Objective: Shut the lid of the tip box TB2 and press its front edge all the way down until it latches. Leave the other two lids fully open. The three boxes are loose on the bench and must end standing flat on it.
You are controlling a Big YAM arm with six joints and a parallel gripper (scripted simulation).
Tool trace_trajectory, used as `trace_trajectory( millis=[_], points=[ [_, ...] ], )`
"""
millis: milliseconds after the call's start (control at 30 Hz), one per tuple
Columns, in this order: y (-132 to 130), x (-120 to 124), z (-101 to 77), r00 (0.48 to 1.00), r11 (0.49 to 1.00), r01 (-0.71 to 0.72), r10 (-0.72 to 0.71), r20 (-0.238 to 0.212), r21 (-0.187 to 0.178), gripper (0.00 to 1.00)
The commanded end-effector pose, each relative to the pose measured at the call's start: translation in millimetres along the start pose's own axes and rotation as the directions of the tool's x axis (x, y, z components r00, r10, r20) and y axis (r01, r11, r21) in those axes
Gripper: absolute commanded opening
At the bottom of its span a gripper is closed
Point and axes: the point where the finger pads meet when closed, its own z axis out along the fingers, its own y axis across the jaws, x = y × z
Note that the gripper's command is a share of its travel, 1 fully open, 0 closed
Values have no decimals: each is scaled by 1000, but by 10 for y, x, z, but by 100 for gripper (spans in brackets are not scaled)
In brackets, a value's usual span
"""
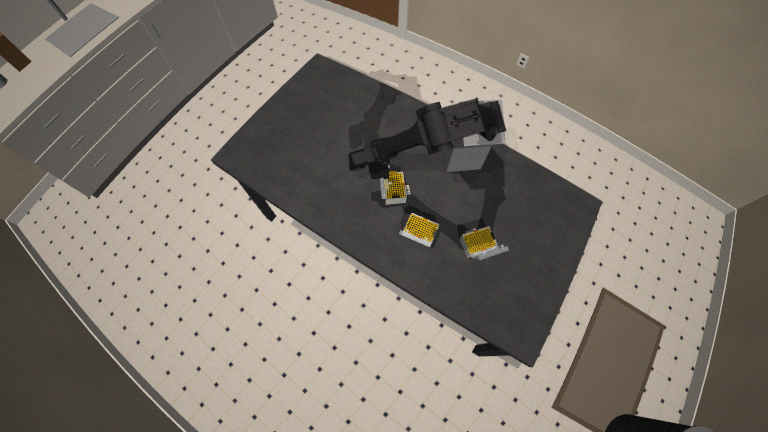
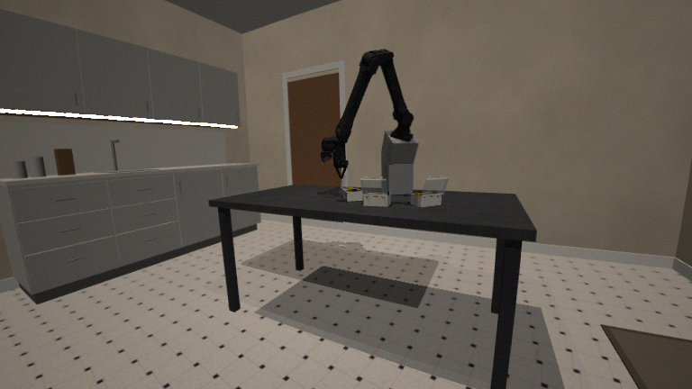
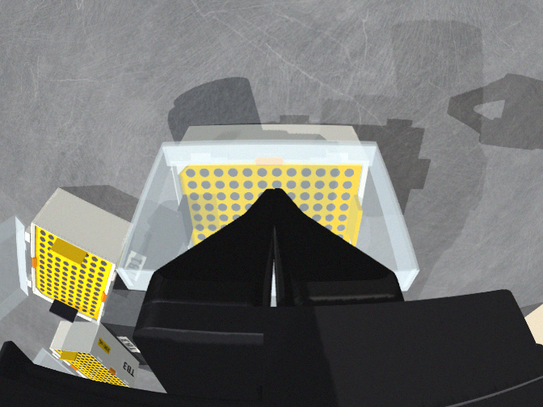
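Note:
Three white tip boxes with yellow racks stand on the black table (image 1: 300, 139) (image 2: 474, 212). The box nearest the arm (image 1: 394, 186) (image 2: 351, 194) (image 3: 245, 183) has its clear lid (image 3: 390, 228) standing open. It is not latched. Its side label (image 3: 136, 262) is hard to read, and I cannot tell which number it bears. My gripper (image 1: 377, 171) (image 2: 341, 175) (image 3: 274, 202) is shut and empty, hanging a little above this lid. The middle box (image 1: 419, 228) (image 2: 376, 198) (image 3: 69, 266) and the box marked TB3 (image 1: 479, 241) (image 2: 425, 198) (image 3: 98, 354) have their lids upright and open.
The arm's grey base block (image 1: 467, 155) (image 2: 399, 164) stands on the table just behind the boxes. Kitchen cabinets (image 2: 121, 217) run along the left wall, and a brown door (image 2: 312, 131) is behind the table.

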Motion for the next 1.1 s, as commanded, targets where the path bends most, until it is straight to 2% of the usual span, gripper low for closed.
trace_trajectory(
  millis=[0,1067],
  points=[
    [128,-38,-75,999,1000,23,-23,28,-3,0],
    [109,333,-118,999,1000,20,-20,28,-3,0]
  ],
)
